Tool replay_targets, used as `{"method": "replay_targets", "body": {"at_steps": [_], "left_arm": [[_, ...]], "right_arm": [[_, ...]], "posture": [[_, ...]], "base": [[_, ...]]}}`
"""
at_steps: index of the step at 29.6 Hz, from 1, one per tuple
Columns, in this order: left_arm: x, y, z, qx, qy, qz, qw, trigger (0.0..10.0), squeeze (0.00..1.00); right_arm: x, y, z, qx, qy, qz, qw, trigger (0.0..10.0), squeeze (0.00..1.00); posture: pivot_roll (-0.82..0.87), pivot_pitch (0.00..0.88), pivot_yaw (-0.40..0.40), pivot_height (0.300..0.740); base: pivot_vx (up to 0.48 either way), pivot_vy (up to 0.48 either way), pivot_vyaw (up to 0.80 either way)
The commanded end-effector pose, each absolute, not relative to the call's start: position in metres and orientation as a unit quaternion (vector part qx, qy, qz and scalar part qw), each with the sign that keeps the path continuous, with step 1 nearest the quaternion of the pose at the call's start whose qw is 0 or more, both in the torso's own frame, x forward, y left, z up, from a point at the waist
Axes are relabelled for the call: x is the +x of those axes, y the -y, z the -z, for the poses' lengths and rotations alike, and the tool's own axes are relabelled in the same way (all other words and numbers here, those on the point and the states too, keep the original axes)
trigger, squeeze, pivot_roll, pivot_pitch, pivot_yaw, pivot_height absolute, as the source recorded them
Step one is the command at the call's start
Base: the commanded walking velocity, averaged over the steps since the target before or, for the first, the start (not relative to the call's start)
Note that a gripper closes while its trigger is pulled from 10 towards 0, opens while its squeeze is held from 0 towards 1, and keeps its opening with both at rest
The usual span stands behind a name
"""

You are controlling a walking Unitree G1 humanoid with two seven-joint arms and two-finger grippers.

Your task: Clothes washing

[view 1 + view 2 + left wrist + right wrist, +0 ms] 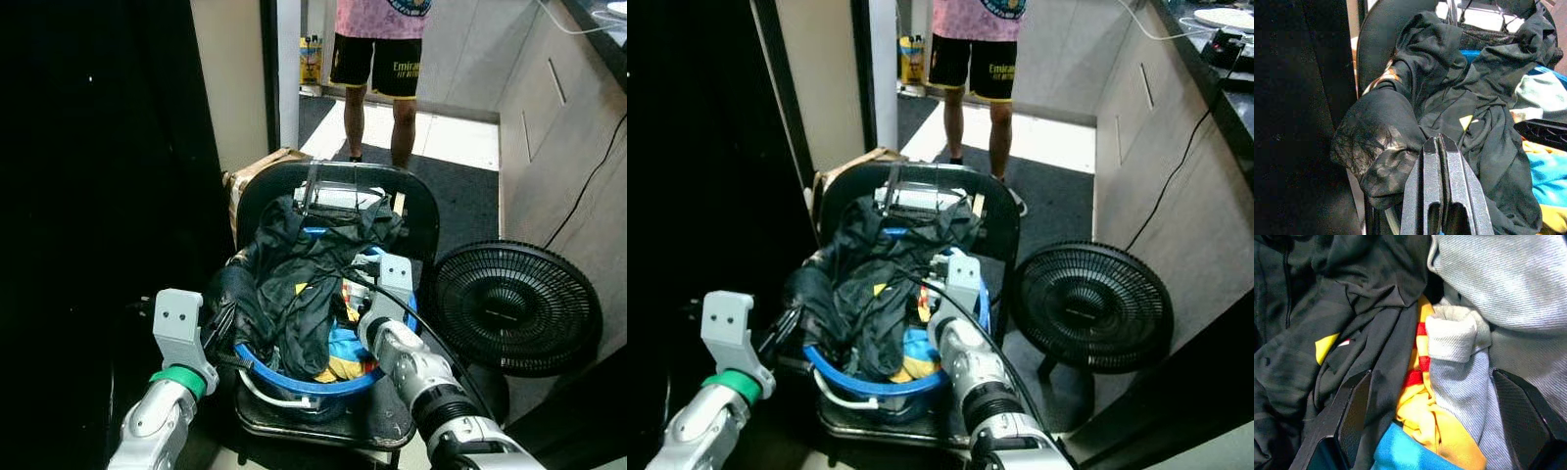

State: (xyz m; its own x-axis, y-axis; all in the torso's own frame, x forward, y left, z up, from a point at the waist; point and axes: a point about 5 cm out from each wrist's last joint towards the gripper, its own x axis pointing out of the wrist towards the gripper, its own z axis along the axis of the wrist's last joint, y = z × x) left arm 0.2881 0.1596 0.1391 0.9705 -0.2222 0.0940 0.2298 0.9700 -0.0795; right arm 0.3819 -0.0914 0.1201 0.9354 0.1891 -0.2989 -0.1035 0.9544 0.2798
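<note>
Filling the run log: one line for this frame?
phase: reach | right gripper: open over clothes in round blue plastic basket | left gripper: shut beside black garment

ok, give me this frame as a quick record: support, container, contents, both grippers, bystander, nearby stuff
support: black chair
container: blue basket on the chair seat
contents: dark clothes heaped on top, spilling over the rim; yellow and blue garments and grey cloth underneath
left gripper: fingers shut, at the dark clothes on the basket's left side
right gripper: fingers open, over the yellow and grey cloth
bystander: person standing beyond the chair
nearby: black fan on the floor to the right
</note>
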Motion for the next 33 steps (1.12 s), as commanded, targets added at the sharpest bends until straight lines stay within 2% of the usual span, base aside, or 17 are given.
{"method": "replay_targets", "body": {"at_steps": [1, 4, 6, 7, 10, 17, 20, 25, 26, 27, 28, 29, 33], "left_arm": [[0.284, -0.161, -0.132, -0.043, 0.02, 0.118, 0.992, 10.0, 0.0], [0.283, -0.16, -0.131, -0.037, 0.011, 0.124, 0.991, 10.0, 0.0], [0.283, -0.16, -0.129, -0.03, 0.004, 0.133, 0.991, 10.0, 0.0], [0.283, -0.16, -0.129, -0.03, 0.004, 0.133, 0.991, 10.0, 0.0], [0.282, -0.159, -0.127, -0.019, -0.007, 0.142, 0.99, 10.0, 0.0], [0.282, -0.158, -0.127, -0.016, -0.008, 0.147, 0.989, 10.0, 0.0], [0.28, -0.156, -0.126, -0.012, -0.01, 0.153, 0.988, 10.0, 0.0], [0.28, -0.155, -0.126, -0.012, -0.011, 0.156, 0.988, 10.0, 0.0], [0.28, -0.154, -0.126, -0.012, -0.012, 0.158, 0.987, 10.0, 0.0], [0.28, -0.154, -0.126, -0.011, -0.012, 0.16, 0.987, 10.0, 0.0], [0.28, -0.154, -0.126, -0.011, -0.012, 0.16, 0.987, 10.0, 0.0], [0.28, -0.153, -0.125, -0.009, -0.013, 0.163, 0.987, 10.0, 0.0], [0.279, -0.151, -0.125, -0.006, -0.014, 0.169, 0.986, 10.0, 0.0]], "right_arm": [[0.379, 0.085, -0.112, 0.128, -0.186, -0.083, 0.971, 10.0, 0.0], [0.378, 0.081, -0.11, 0.114, -0.198, -0.094, 0.969, 10.0, 0.0], [0.374, 0.073, -0.105, 0.035, -0.204, -0.127, 0.97, 10.0, 0.0], [0.374, 0.073, -0.105, 0.035, -0.204, -0.127, 0.97, 10.0, 0.0], [0.367, 0.061, -0.097, -0.096, -0.194, -0.187, 0.958, 10.0, 0.0], [0.362, 0.055, -0.091, -0.143, -0.195, -0.218, 0.946, 10.0, 0.0], [0.351, 0.045, -0.08, -0.206, -0.192, -0.272, 0.92, 10.0, 0.0], [0.348, 0.042, -0.076, -0.216, -0.192, -0.29, 0.912, 10.0, 0.0], [0.347, 0.041, -0.076, -0.217, -0.192, -0.298, 0.91, 5.5, 0.0], [0.346, 0.039, -0.075, -0.216, -0.192, -0.305, 0.907, 1.6, 0.0], [0.346, 0.039, -0.075, -0.216, -0.192, -0.305, 0.907, 1.6, 0.0], [0.345, 0.038, -0.075, -0.217, -0.19, -0.313, 0.905, 0.2, 0.0], [0.344, 0.036, -0.075, -0.219, -0.184, -0.327, 0.901, 0.0, 0.0]], "posture": [[0.03, 0.209, 0.081, 0.74], [0.03, 0.212, 0.087, 0.74], [0.04, 0.216, 0.092, 0.74], [0.04, 0.216, 0.092, 0.74], [0.04, 0.216, 0.094, 0.74], [0.04, 0.215, 0.095, 0.74], [0.04, 0.213, 0.095, 0.74], [0.04, 0.211, 0.095, 0.74], [0.03, 0.21, 0.096, 0.74], [0.03, 0.21, 0.096, 0.74], [0.03, 0.21, 0.096, 0.74], [0.03, 0.206, 0.095, 0.74], [0.04, 0.205, 0.095, 0.74]], "base": [[0.0, 0.0, 0.0], [0.0, 0.0, 0.0], [0.0, 0.0, 0.0], [0.0, 0.0, 0.0], [0.0, 0.0, 0.0], [0.0, 0.0, 0.0], [0.0, 0.0, 0.0], [0.0, 0.0, 0.0], [0.0, 0.0, 0.0], [0.0, 0.0, 0.0], [0.0, 0.0, 0.0], [0.0, 0.0, 0.0], [0.0, 0.0, 0.0]]}}
